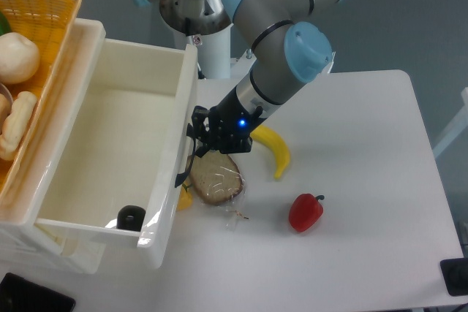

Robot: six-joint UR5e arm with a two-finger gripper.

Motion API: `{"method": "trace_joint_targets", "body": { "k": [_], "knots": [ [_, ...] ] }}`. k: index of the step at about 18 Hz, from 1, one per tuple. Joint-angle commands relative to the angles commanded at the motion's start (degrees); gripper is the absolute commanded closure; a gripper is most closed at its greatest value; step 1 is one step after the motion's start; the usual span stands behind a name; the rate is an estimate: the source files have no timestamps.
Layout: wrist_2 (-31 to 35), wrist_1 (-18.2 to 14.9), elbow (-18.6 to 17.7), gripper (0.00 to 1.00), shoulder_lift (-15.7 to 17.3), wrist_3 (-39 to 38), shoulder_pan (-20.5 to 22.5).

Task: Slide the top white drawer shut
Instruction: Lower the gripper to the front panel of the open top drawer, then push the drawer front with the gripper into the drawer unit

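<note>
Top white drawer (110,144) open, tool (199,137) seemingly touching handle (187,157).

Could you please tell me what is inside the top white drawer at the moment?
In the top white drawer, only a small black round object shows, at the near front corner. The rest of the visible floor looks bare; the front panel hides a strip behind it.

Bright, even overhead light; soft shadows on the tabletop (365,180), glare streaks on the drawer (117,144) front (glossy plastic), focus sharp throughout
</note>
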Motion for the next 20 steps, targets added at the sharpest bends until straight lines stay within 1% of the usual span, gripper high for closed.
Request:
{"method": "trace_joint_targets", "body": {
  "k": [5,8,11,14,20],
  "knots": [
    [-0.4,0.0,0.0,1.0,0.4,-1.0,-1.1],
    [-0.4,-1.1,0.0,1.0,0.9,-1.0,-1.8],
    [-0.4,-1.2,-0.3,1.0,0.9,-1.1,-2.8],
    [-0.4,-1.2,-0.6,1.0,1.0,-1.7,-4.0],
    [-0.4,-1.1,-0.7,1.0,1.0,-2.7,-7.6]
  ]
}}
